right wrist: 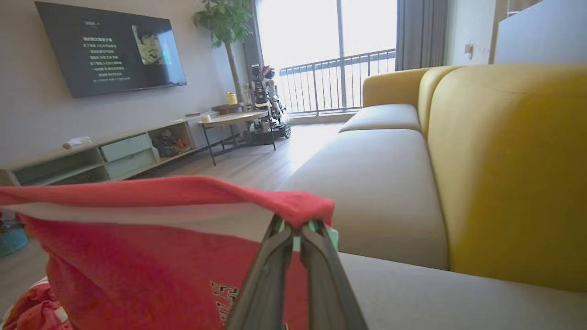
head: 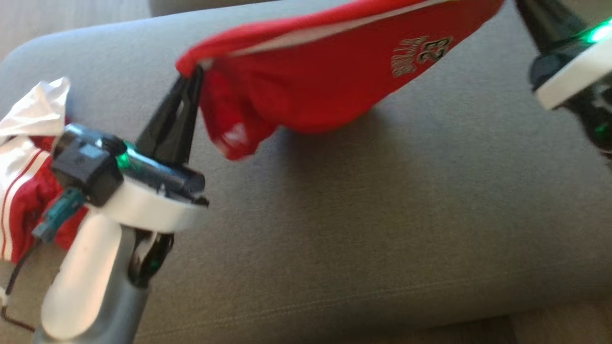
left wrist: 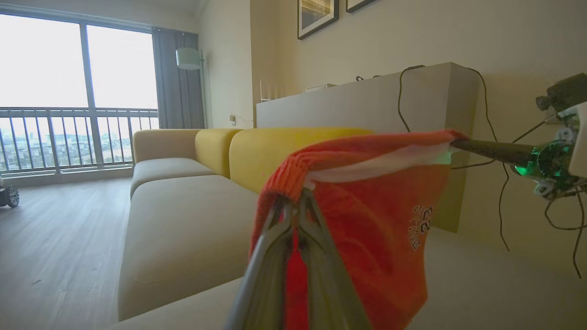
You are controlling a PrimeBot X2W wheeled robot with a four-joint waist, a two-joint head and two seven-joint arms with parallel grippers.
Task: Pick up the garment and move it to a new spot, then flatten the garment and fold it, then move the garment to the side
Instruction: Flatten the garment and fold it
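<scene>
Left gripper [head: 190, 79] all glossy black tapered fingers [head: 167, 129], green light [head: 125, 161] glowing at the base, white collar [head: 153, 208], black camera block [head: 86, 169], teal plug [head: 55, 220], thin black cable [head: 16, 274], pale grey forearm [head: 86, 282]

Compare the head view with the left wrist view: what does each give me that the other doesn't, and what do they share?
Head view: a red-and-white pile of clothes at the left end of the seat cushion, beside the left forearm.
Left wrist view: the right hand pinching the far corner of the red garment, the yellow backrest, a pale cabinet, and the window.
Both: the garment stretched in the air above the cushion, lettering visible, with the left hand shut on its near corner.
</scene>
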